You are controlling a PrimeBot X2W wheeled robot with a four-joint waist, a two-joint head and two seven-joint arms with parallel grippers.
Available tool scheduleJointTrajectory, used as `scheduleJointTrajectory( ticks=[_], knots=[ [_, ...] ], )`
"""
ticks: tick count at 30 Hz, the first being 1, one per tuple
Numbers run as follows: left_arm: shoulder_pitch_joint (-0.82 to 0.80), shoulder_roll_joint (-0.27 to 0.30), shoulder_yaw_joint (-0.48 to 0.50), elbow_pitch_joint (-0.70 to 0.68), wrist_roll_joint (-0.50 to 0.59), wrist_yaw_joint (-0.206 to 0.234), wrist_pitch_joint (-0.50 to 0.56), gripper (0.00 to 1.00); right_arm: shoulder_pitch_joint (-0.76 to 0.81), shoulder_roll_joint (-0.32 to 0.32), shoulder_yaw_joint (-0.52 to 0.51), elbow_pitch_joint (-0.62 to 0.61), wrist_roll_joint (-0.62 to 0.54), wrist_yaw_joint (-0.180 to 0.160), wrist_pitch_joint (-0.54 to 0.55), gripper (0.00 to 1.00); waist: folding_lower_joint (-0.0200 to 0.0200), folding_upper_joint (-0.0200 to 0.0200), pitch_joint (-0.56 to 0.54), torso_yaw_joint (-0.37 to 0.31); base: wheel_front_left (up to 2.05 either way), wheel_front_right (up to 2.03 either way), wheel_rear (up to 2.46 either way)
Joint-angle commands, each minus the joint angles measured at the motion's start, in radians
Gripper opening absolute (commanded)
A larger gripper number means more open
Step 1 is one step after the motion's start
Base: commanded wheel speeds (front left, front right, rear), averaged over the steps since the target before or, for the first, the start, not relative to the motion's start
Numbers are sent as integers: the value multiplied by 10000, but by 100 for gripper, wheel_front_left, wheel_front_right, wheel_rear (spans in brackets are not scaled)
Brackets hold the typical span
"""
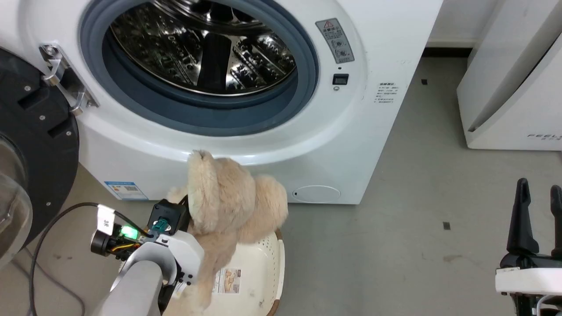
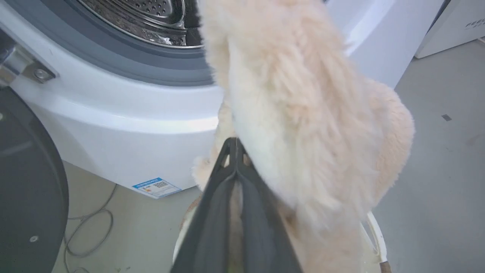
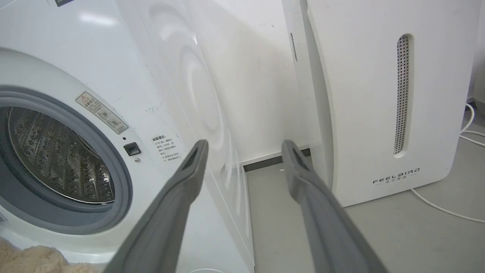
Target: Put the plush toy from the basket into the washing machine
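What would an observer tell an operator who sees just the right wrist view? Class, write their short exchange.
Operator: What holds the fur at my lower left corner?
Observer: The left claw is shut on it; it is the plush toy.
Operator: Where does the toy hang?
Observer: Over the laundry basket, in front of the washing machine and below its porthole.

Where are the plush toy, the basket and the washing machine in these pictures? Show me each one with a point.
plush toy (image 1: 228, 197): head view, on the fluffy middle of its body.
basket (image 1: 263, 259): head view, on its bare cream inner wall.
washing machine (image 1: 351, 145): head view, on its white front panel.
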Motion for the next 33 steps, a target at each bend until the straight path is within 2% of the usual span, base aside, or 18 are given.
scheduleJointTrajectory(
  ticks=[1, 10, 15, 26, 33],
  knots=[
    [141, 46, 129, -394, -62, 127, -58, 0, 144, -6, 2, 6, 25, -7, -45, 100, 2, 0, -77, -34, 0, 0, 0],
    [47, 125, 892, -2139, -229, 598, -58, 0, 97, -6, 90, -19, 62, -7, -46, 100, 2, 0, 6, -257, 0, 0, 0],
    [-422, 254, 1402, -2565, -330, 724, -58, 0, -43, -6, 187, -44, 72, -7, -46, 100, 2, 0, 264, -539, 0, 0, 0],
    [-2223, 951, 2458, -2183, -446, 697, -58, 0, -797, -6, 365, -164, 249, -7, -46, 100, 2, 0, 1755, -1597, 0, 0, 0],
    [-3452, 1394, 2801, -1622, -433, 623, -59, 0, -1280, -6, 540, -225, 437, -7, -46, 100, 2, 0, 2712, -2174, 0, 0, 0]
  ],
)
